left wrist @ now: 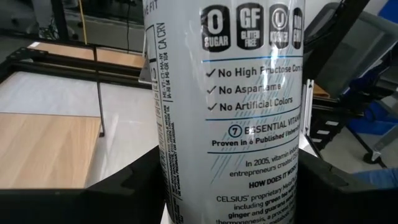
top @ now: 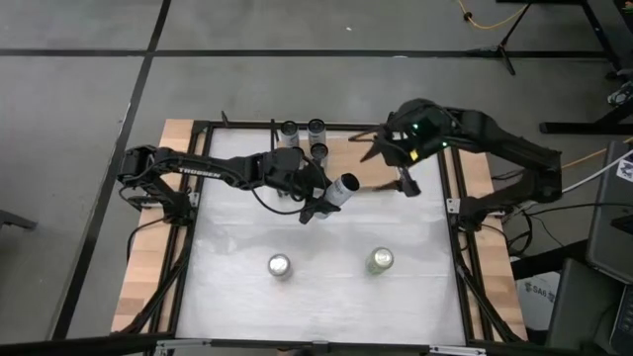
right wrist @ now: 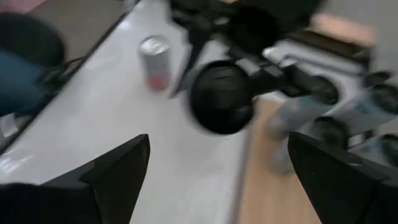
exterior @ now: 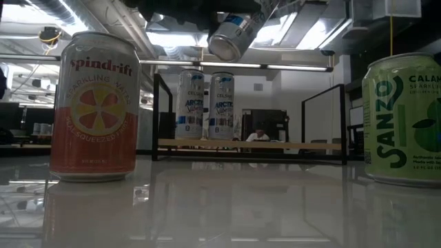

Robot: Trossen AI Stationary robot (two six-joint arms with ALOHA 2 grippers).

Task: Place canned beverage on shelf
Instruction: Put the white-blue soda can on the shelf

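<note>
Left gripper [top: 318,206] is clamping the can [top: 344,188] mid-body, tilted, above the table just off the shelf [top: 356,148] front edge. Prob. full, smooth metal (slippery). Right gripper [top: 388,146] is hanging wide open over the shelf's right end.

Glossy white tabletop [exterior: 227,207], light-wood shelf [exterior: 248,145]

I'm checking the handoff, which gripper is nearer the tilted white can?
Left. The left gripper is shut on the white can, holding it tilted above the table. The right gripper is open, off to the can's right over the shelf.
</note>
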